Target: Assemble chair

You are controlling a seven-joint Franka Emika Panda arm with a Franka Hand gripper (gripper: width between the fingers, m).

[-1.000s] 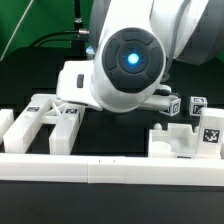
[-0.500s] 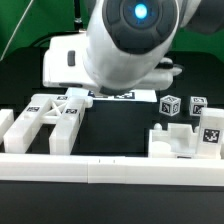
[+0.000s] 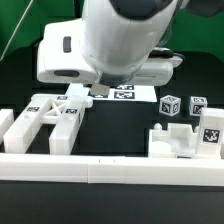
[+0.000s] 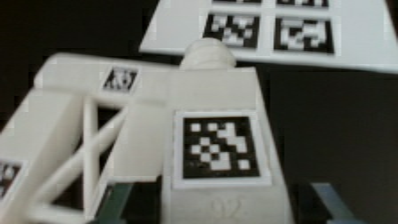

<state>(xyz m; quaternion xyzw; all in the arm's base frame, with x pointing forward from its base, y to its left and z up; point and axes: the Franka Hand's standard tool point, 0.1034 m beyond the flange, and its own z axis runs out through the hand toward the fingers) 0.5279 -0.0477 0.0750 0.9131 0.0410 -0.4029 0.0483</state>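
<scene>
A chunky white chair piece [image 4: 217,120] with a large square tag on its face runs from between my fingers toward the marker board [image 4: 267,30]. My gripper [image 4: 224,205] is shut on it, one dark finger on each side. A ladder-like white chair frame [image 4: 80,130] with a small tag lies right beside it, touching or overlapping it. In the exterior view that frame [image 3: 52,112] rests on the black table at the exterior view's left. The arm's bulky white body hides the fingers and most of the held piece there.
A long plain white border bar [image 3: 110,165] runs along the front. A blocky white part [image 3: 185,140] with a tag sits at the exterior view's right, two small tagged cubes [image 3: 170,105] behind it. The marker board [image 3: 125,93] lies behind the arm.
The arm's wrist has risen and swung back in the exterior view, uncovering the marker board behind. The parts at the exterior view's right have stayed put.
</scene>
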